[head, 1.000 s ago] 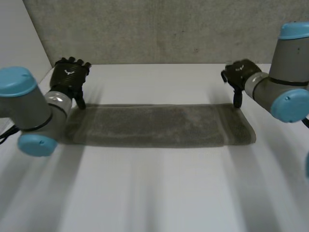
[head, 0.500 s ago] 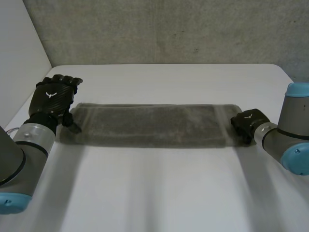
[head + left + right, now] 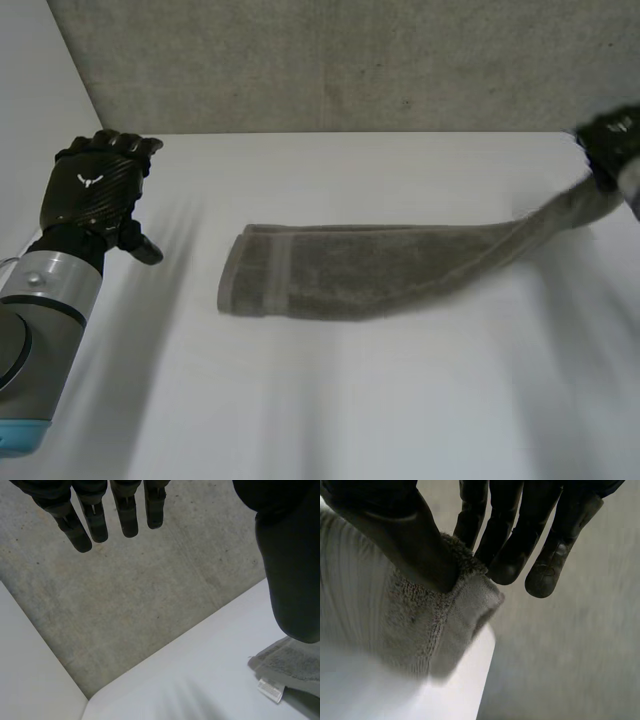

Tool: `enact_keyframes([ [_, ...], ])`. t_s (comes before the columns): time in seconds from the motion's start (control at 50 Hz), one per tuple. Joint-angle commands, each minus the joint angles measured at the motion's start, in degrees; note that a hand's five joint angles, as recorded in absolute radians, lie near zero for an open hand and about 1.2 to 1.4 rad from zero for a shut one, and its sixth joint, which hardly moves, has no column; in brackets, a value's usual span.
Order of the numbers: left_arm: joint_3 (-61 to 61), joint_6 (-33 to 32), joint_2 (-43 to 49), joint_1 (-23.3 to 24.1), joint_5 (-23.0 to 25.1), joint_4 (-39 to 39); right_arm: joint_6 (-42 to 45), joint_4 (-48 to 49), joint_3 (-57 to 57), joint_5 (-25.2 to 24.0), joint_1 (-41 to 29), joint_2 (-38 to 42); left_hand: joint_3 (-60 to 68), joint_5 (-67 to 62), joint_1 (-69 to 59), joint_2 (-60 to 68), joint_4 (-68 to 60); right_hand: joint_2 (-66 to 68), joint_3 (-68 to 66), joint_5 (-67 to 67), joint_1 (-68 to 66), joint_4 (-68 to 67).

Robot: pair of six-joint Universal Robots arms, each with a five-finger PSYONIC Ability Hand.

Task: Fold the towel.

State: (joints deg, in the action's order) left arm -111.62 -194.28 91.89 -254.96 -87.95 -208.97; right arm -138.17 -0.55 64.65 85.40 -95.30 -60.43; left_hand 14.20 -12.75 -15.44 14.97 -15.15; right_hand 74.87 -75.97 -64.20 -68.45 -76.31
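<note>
Right hand (image 3: 612, 142) pinches an end of the towel (image 3: 370, 270) off the table (image 3: 330, 400); left hand (image 3: 95, 190) hovers straight-fingered, empty.

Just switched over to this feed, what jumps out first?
A grey towel lies stretched across the white table, its right end raised off the surface, pinched between thumb and fingers of the right hand near the table's far right corner. The left hand hangs open beside the towel's left end, not touching it.
</note>
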Motion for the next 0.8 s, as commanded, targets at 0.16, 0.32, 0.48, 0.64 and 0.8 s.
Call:
enact_keyframes([
  [0.16,0.8,0.0,1.4,0.1,-0.1,-2.3,-0.5,1.2,-12.6,-5.3,-34.0,10.7,-3.8,12.4,5.1,-4.6,4.8,5.1,-4.0,-5.8,-11.5,-3.7],
  [0.32,1.8,0.0,5.3,0.3,-0.2,-3.9,-0.6,0.5,-19.1,-6.3,-43.4,25.3,-3.8,12.4,5.1,-4.6,4.8,-20.1,21.2,19.5,13.7,21.6],
  [0.48,2.9,0.0,8.2,0.3,-0.2,-3.9,-3.1,0.3,-18.3,-4.4,-41.7,22.0,-3.8,12.4,5.1,-4.6,4.8,-64.9,66.0,64.2,58.5,66.3],
  [0.64,4.0,0.0,9.4,2.4,-0.2,-3.9,-14.6,-2.4,-6.1,-1.5,-32.5,9.1,-3.8,12.4,5.1,-4.6,4.8,-64.9,66.0,64.2,58.5,66.3],
  [0.8,3.5,0.0,10.1,3.0,-0.2,-4.4,-13.1,-1.6,12.1,-2.2,-22.7,5.0,-3.8,12.4,5.1,-4.6,4.8,-64.9,66.0,64.2,58.5,66.3],
])
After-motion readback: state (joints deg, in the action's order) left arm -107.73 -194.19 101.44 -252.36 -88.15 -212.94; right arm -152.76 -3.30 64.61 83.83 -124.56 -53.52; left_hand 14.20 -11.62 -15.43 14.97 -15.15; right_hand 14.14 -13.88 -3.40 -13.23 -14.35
